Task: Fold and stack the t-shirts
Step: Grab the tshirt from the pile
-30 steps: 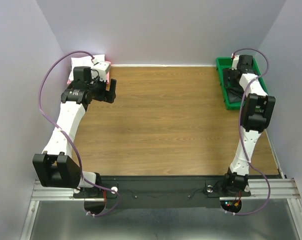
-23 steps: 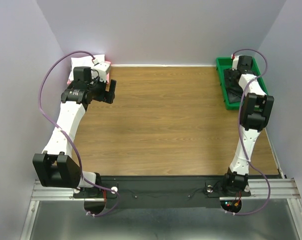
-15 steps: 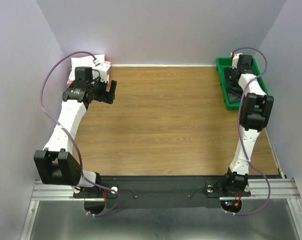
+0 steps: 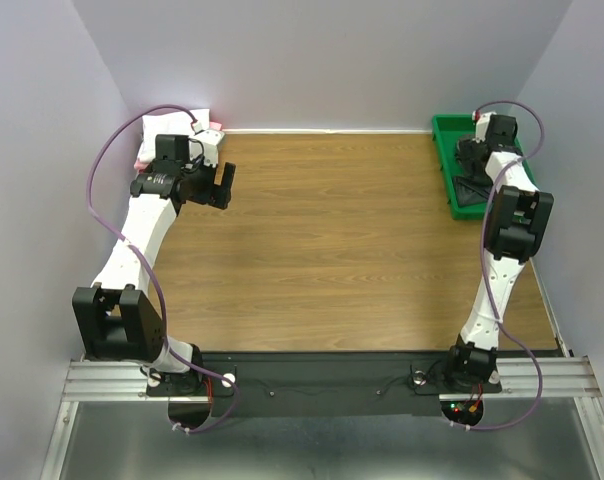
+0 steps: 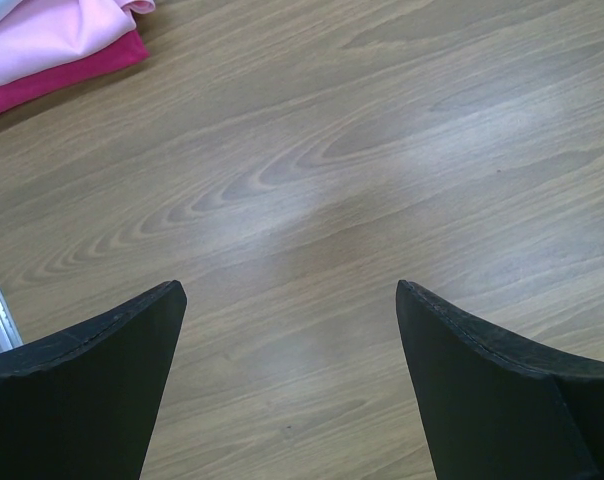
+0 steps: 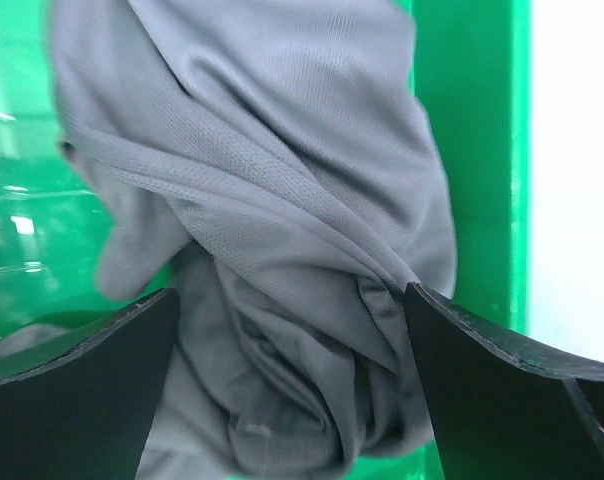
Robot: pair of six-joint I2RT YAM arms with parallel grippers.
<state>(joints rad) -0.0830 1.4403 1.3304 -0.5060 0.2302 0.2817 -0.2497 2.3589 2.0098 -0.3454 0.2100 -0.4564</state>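
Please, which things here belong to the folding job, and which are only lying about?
Job:
- crumpled grey cloth t-shirt
- folded stack of white, pink and red cloth t-shirts

Only lying about:
- green plastic tray, holding the grey one
- brown wooden table

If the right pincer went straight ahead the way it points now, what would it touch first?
Most likely the crumpled grey t-shirt in the green tray, framed between the right pincer's open jaws; how close is unclear.
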